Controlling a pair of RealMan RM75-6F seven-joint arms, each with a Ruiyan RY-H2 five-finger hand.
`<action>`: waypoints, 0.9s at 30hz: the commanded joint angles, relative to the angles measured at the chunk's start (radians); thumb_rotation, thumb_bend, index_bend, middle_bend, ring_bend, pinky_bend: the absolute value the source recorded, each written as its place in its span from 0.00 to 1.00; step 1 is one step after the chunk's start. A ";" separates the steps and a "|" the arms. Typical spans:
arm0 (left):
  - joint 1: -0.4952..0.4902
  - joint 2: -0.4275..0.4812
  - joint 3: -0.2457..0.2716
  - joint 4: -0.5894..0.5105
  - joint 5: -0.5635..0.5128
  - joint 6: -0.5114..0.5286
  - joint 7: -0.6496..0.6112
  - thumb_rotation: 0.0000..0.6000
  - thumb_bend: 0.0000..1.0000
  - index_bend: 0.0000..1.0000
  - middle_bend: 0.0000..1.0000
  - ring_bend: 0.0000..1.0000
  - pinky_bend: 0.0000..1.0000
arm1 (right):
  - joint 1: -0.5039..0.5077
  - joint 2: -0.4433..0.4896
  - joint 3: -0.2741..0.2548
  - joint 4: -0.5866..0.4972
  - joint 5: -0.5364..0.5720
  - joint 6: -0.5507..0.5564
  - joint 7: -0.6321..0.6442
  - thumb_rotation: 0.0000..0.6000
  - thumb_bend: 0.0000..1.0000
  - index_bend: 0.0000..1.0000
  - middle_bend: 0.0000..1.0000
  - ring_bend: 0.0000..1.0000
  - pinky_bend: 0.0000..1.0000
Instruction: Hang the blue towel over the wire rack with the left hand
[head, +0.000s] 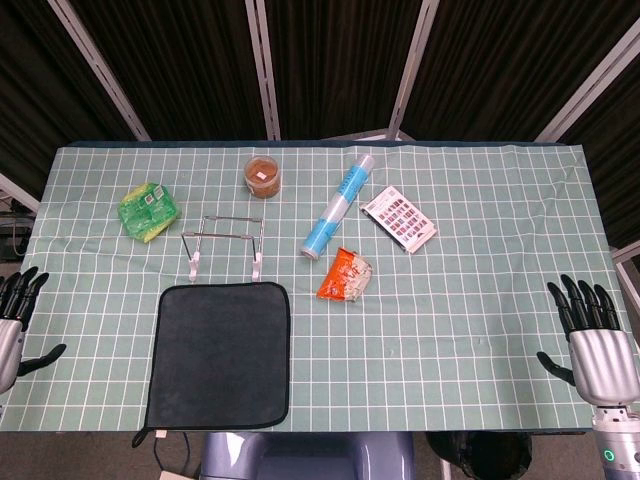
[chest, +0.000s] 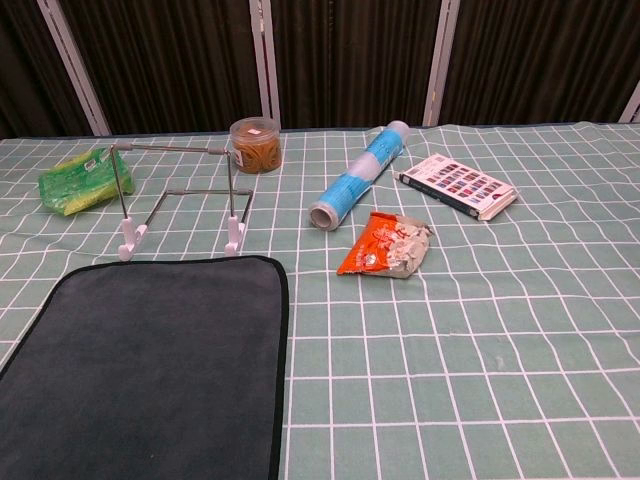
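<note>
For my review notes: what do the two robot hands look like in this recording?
Both have black fingers on a silver-grey metallic palm shell. The right robot hand sits on a silver wrist with a small green ring light. Only part of the left robot hand shows. No cables visible on the hands.

Towel (head: 222, 355) flat just before wire rack (head: 224, 245), seemingly not touching.

A pale green tablecloth (head: 480, 330) with a white grid carries a towel (head: 222, 352) that looks dark grey-blue, edged black. The packet (head: 345, 274) is orange and white, the bag (head: 148, 210) bright green, the roll (head: 339, 205) light blue, and the jar (head: 263, 176) holds something brown.
</note>
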 joint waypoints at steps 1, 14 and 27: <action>0.000 0.000 0.000 0.000 0.000 0.000 -0.001 1.00 0.00 0.00 0.00 0.00 0.00 | 0.001 0.001 -0.001 -0.001 -0.001 -0.003 -0.003 1.00 0.00 0.00 0.00 0.00 0.00; -0.102 -0.033 0.046 0.044 0.189 -0.081 -0.053 1.00 0.00 0.00 0.00 0.00 0.00 | 0.006 0.001 0.005 -0.002 0.029 -0.027 -0.013 1.00 0.00 0.00 0.00 0.00 0.00; -0.433 -0.148 0.019 -0.017 0.319 -0.485 0.066 1.00 0.22 0.20 0.00 0.00 0.00 | 0.028 -0.010 0.018 0.016 0.069 -0.074 -0.018 1.00 0.00 0.00 0.00 0.00 0.00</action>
